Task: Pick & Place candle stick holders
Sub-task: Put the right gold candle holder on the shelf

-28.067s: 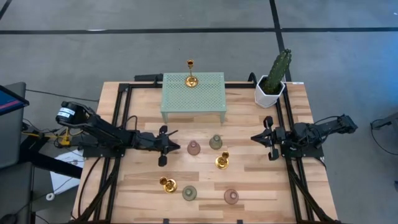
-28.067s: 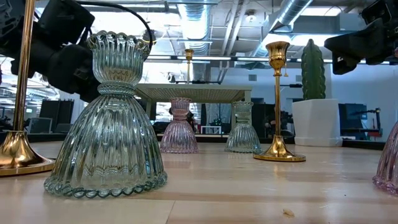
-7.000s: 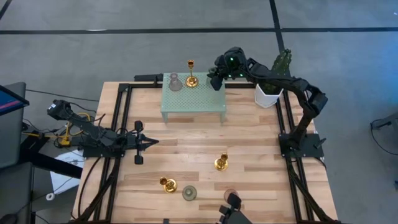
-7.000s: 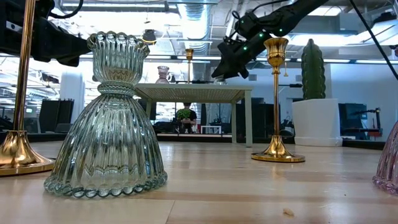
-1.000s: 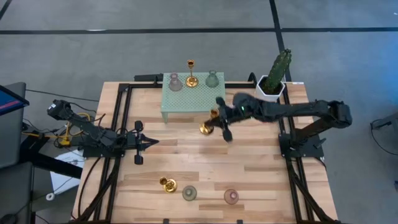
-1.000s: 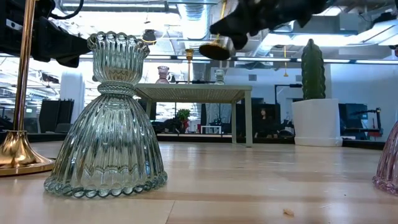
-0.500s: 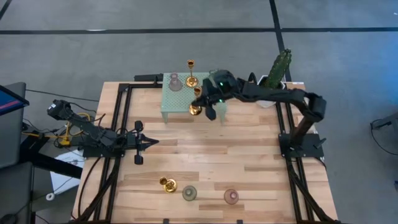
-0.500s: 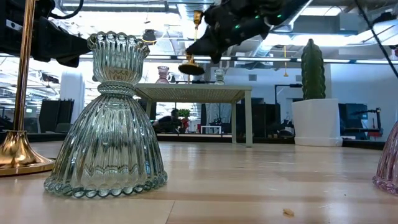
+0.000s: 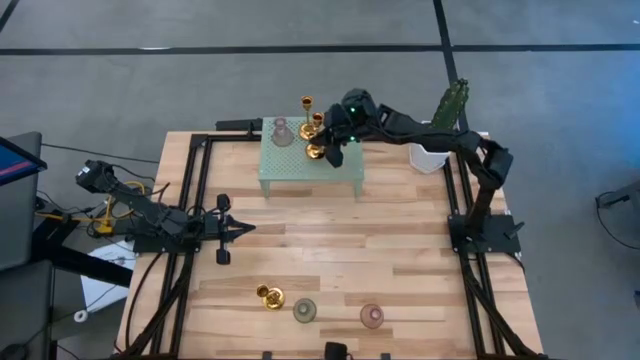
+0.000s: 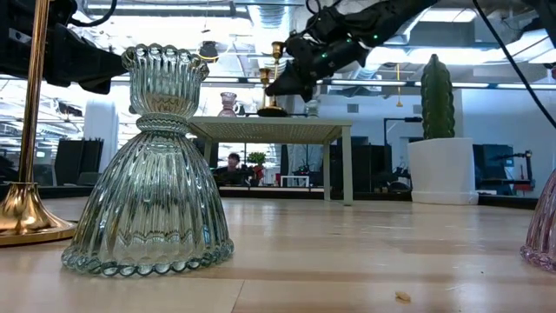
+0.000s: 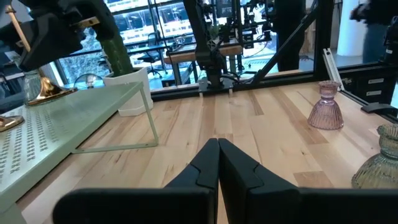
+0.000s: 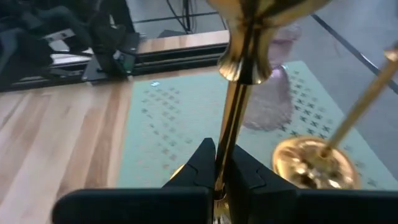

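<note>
The right gripper [image 9: 322, 140], fingers clenched on a gold candle stick holder [image 9: 317, 139], has moved over the stand [image 9: 290, 165].

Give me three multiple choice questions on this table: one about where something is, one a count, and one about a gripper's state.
1. The right gripper is: A over the mint stand; B down on the wood; C beside the left arm.
2. Holders on bare wood: A one; B three; C five.
3. The left gripper is: A open; B shut, empty; C clamped on the stand.

A: it holds the carried gold holder above the stand.
B: the front gold holder, green holder and pink holder stand there.
B: its fingers meet with nothing between them.
</note>
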Robot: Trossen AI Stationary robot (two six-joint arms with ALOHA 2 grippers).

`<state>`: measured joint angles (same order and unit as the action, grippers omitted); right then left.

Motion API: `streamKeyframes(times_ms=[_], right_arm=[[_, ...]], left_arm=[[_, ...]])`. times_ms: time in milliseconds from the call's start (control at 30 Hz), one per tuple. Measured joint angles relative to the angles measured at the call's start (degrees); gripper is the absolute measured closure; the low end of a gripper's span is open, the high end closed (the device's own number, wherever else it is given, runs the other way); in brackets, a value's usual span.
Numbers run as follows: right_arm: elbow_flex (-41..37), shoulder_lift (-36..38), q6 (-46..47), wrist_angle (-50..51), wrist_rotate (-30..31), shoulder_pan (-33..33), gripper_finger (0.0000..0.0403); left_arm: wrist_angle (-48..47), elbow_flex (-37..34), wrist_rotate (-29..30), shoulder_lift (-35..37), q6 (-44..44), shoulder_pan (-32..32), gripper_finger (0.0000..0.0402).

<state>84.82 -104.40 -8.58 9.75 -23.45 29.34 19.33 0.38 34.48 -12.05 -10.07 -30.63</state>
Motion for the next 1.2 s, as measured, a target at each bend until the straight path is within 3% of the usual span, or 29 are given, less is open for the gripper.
streamKeyframes(times_ms=[467, 700, 1200], right_arm=[[0.0, 0.2, 0.5, 2.41, 0.88, -2.5, 0.0401], [0.0, 0.2, -2.43, 6.3, 14.92, -5.83, 0.0401], [0.0, 0.2, 0.09, -2.19, 14.89, -6.57, 0.0401]], left_arm=[[0.01, 0.0, 0.0, 0.0, 0.01, 0.0, 0.0396], [0.0, 0.0, 0.0, 0.0, 0.0, 0.0, 0.0396], [0.02, 0.0, 0.0, 0.0, 0.0, 0.0, 0.0396]])
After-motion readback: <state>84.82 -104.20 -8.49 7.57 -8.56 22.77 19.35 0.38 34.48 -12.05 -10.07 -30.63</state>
